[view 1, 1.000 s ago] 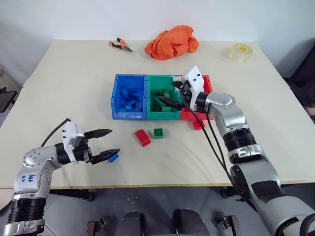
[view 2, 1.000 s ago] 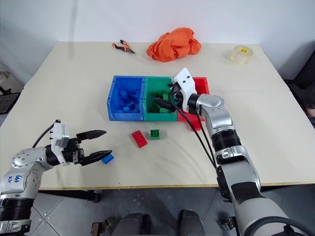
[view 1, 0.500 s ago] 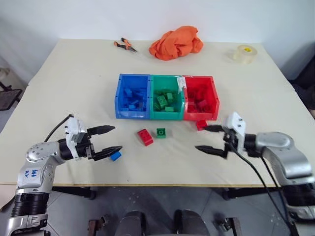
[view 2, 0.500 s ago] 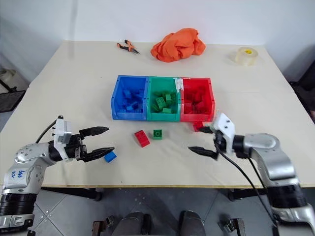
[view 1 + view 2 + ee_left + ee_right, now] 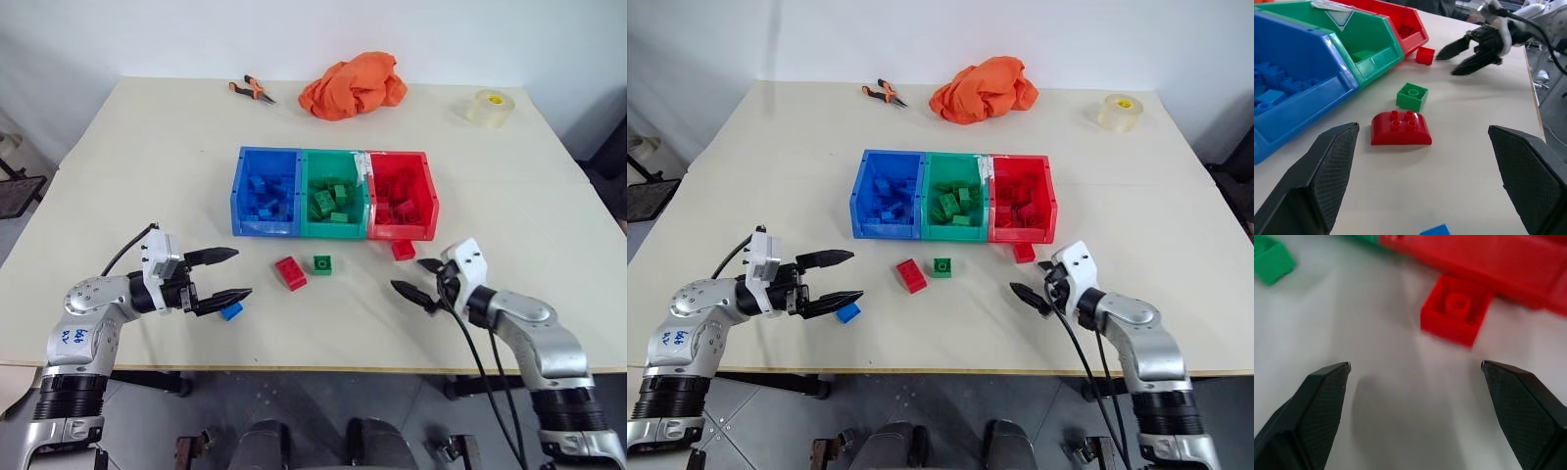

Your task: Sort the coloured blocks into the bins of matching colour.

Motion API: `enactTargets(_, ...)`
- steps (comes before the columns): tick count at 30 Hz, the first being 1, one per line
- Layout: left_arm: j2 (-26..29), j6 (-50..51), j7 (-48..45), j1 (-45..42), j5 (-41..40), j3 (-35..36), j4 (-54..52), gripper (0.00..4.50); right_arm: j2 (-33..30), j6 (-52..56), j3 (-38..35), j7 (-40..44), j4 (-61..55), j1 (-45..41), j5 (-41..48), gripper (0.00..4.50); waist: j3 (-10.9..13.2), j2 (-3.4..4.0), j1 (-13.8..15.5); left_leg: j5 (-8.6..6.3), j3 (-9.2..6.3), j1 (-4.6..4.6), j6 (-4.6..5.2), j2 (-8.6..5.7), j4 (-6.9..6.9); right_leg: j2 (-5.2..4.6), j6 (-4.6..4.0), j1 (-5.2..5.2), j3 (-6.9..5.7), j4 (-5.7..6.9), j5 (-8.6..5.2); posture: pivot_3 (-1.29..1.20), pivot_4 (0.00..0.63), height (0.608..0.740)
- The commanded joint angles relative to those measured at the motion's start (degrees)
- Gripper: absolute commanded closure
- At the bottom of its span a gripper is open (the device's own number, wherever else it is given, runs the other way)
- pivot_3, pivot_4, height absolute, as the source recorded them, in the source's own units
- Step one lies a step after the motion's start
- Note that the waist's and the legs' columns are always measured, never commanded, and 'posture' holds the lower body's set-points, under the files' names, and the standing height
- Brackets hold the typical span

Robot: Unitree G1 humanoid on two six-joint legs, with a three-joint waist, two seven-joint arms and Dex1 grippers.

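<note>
Three joined bins stand mid-table: blue (image 5: 263,226), green (image 5: 331,229) and red (image 5: 402,231), each holding several blocks of its own colour. Loose in front of them lie a long red block (image 5: 290,272), a green block (image 5: 321,264) and a small red block (image 5: 403,249) against the red bin. A small blue block (image 5: 231,310) lies by the lower finger of my left gripper (image 5: 241,273), which is open and empty, pointing at the long red block (image 5: 1400,128). My right gripper (image 5: 407,274) is open and empty, just short of the small red block (image 5: 1455,310).
An orange cloth (image 5: 351,84), orange-handled pliers (image 5: 247,90) and a roll of clear tape (image 5: 487,106) lie along the far edge of the table. Both grippers hover low near the table's front edge.
My right gripper has drawn back from over the green bin and come down to the front right, near the small red block. The left gripper has stayed put.
</note>
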Motion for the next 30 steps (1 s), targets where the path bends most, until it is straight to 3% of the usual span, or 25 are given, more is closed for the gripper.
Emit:
enactTargets(1,0.38,-0.13,0.27,0.30,-0.83,1.03,-1.80,0.00,2.25,-3.32,1.39,-3.02,5.53,-2.58,-2.60,0.02,0.00,-0.01,-0.13,0.00,0.01,0.01,0.00,0.02,0.00,0.02,0.00,0.00,0.00,0.00,0.00,0.00,0.150,0.740)
enactTargets(7,0.46,-0.80,0.91,1.41,-0.74,1.92,-2.16,0.00,5.44,-7.70,2.23,-4.85,13.02,-7.08,-4.54,0.02,-0.01,-0.02,-0.49,0.00,0.00,0.05,-0.01,0.04,0.00,0.03,-0.01,-0.01,0.00,0.13,0.00,0.00,0.150,0.740)
enactTargets(8,0.39,-0.86,1.08,1.57,-0.74,1.95,-2.35,0.00,5.62,-8.17,2.40,-4.73,13.16,-6.95,-4.73,0.20,-0.02,-0.02,-0.63,0.00,-0.01,0.05,-0.01,0.05,0.00,0.03,-0.01,-0.01,0.00,0.14,-0.01,0.00,0.150,0.740)
enactTargets(10,0.27,-0.94,1.37,1.91,-0.81,2.01,-2.75,0.00,5.61,-8.43,2.61,-3.98,12.26,-6.14,-4.54,0.64,-0.02,-0.03,-0.67,0.00,-0.03,0.06,-0.01,0.06,0.00,0.02,-0.01,-0.01,0.00,0.19,-0.01,0.00,0.150,0.740)
enactTargets(16,-0.02,-0.31,2.67,4.56,-1.50,2.52,-5.83,0.00,3.12,-3.81,1.05,-1.90,1.10,-1.29,-1.48,2.60,-0.02,-0.02,-0.74,0.00,-0.12,0.05,-0.01,0.05,-0.02,-0.02,-0.01,-0.02,0.11,0.24,0.00,0.00,0.150,0.740)
enactTargets(22,0.01,0.06,3.16,4.96,-1.75,2.60,-6.14,0.00,0.03,2.55,-2.26,-0.65,-10.81,-1.23,4.43,2.65,0.02,0.04,-0.39,-0.01,-0.08,0.00,0.00,0.03,-0.01,-0.04,-0.01,-0.02,0.44,0.11,0.00,0.00,0.150,0.740)
enactTargets(30,-0.37,0.16,2.48,2.92,-1.37,1.60,-4.61,0.00,-0.25,-4.06,-2.52,-2.45,8.38,-20.25,0.73,2.65,0.03,0.05,-1.06,0.00,-0.05,0.00,-0.01,0.04,-0.02,-0.01,-0.04,-0.10,0.49,0.21,-0.02,0.00,0.150,0.740)
